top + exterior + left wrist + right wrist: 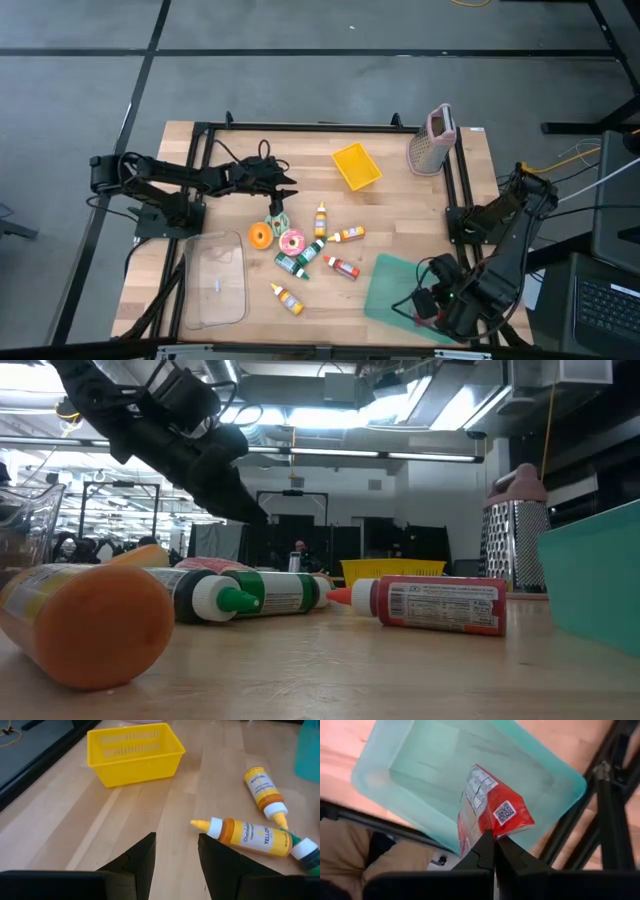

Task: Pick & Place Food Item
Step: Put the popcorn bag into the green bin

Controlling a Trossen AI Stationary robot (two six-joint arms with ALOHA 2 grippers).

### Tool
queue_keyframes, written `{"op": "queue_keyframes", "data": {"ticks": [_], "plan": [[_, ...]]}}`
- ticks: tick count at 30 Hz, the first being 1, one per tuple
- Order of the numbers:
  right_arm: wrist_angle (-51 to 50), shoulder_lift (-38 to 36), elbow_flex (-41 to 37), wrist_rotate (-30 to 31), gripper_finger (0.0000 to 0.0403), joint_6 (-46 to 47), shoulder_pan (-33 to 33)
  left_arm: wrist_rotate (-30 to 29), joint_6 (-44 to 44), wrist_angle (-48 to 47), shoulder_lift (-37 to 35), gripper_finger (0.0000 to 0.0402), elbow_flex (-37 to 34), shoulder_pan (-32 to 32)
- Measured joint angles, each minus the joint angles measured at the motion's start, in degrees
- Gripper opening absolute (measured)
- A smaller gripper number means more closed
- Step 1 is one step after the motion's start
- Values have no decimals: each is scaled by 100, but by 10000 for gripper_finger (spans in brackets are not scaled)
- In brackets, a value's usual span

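My right gripper is shut on a red food packet above the teal bin, at the table's near right corner. My left gripper stands open a little above the table's middle, with nothing between its fingers. Just beyond it lie two yellow squeeze bottles on their sides, and farther off stands the yellow basket. A pink doughnut, an orange doughnut and several small bottles lie on the table's middle. My right gripper pinches the red packet by its top edge between its two fingers, which point down from above. The packet hangs below the fingers, clear of the teal bin and over its inside.
A clear plastic container lies at the near left. A metal grater stands at the far right, beside the yellow basket. In the low view a red bottle and a green-capped bottle lie close by. Black frame rails run along both sides.
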Motion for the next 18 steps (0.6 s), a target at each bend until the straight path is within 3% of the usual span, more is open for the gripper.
{"op": "queue_keyframes", "data": {"ticks": [7,18], "plan": [[-225,35,0,-286,0,56,-61,0,1,12,59,144,0,0],[-224,35,0,1177,0,-375,-475,2,-17,12,61,143,0,0]]}}
